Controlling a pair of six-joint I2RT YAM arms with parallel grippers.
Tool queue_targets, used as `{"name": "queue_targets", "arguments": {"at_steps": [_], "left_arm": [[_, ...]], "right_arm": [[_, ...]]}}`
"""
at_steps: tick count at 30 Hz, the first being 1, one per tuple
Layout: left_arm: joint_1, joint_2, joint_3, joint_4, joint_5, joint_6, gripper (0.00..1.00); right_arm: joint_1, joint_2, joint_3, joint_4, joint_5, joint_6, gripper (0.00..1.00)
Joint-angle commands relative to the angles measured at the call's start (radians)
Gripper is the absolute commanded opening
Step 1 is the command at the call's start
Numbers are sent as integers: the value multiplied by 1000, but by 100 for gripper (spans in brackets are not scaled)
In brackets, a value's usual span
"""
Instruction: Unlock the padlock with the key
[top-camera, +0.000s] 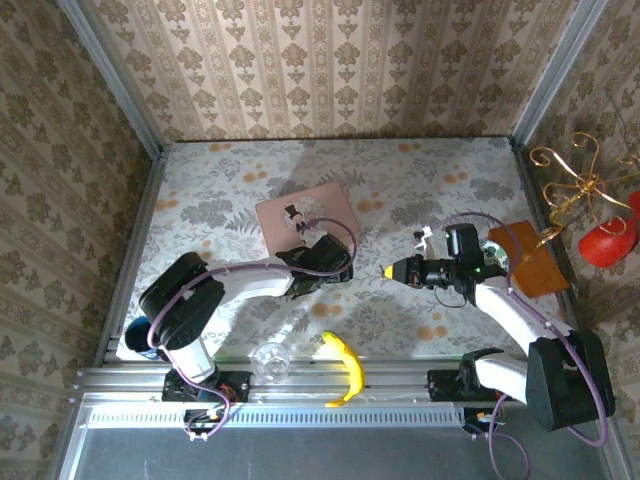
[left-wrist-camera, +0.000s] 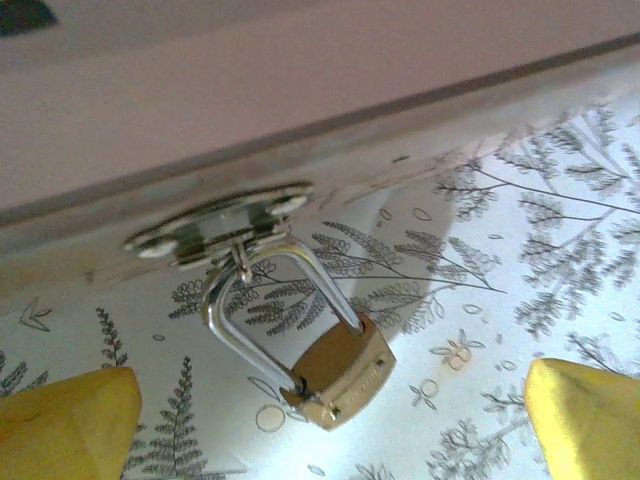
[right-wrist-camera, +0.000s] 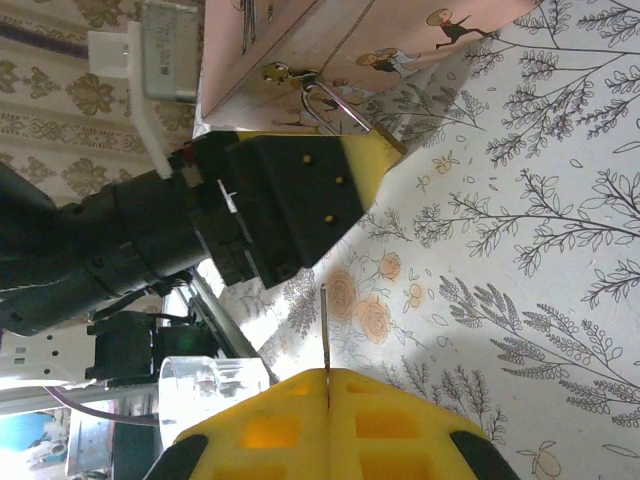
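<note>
Closest to the lens, in the right wrist view, the right gripper (right-wrist-camera: 327, 376) has its two yellow pads pressed flat together. They pinch the key (right-wrist-camera: 324, 328), a thin dark sliver seen edge-on that sticks straight out from between them. Beyond the key, the black body of the left gripper (right-wrist-camera: 300, 200) points its yellow tip at the pink tin (right-wrist-camera: 330, 50).

In the left wrist view, the left gripper's fingertips (left-wrist-camera: 70, 418) sit in the two bottom corners, spread wide and holding nothing. Between them, untouched, lies the padlock (left-wrist-camera: 345, 372). It is small and brass-coloured, tilted on the floral table (left-wrist-camera: 520, 230). Its silvery shackle (left-wrist-camera: 262, 300) loops through a small ring on the metal hasp (left-wrist-camera: 220, 225) at the tin's lower edge. Whether the shackle is latched cannot be told.

From the top camera, the tin sits mid-table with the left gripper just beside its near edge. The right gripper hovers to its right, apart from the tin, aimed leftward. A banana (top-camera: 345, 370) and a clear cup (top-camera: 270, 361) lie near the arm bases.
</note>
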Motion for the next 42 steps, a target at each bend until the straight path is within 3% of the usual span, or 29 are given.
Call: {"name": "queue_targets", "arguments": {"at_steps": [1, 6, 12, 26, 42], "left_arm": [[-11, 46, 56, -23, -99, -46, 100], [-9, 106, 121, -76, -162, -48, 85], [0, 144, 167, -150, -215, -30, 81], [-7, 176, 176, -178, -202, -31, 52], [-28, 186, 162, -155, -156, -48, 44]], "right_arm": [[4, -12, -7, 43, -10, 5, 0], [4, -32, -10, 37, -7, 2, 0], [4, -33, -18, 51, -5, 11, 0], [7, 4, -30, 125, -25, 46, 0], [7, -3, -48, 142, -24, 61, 0]]}}
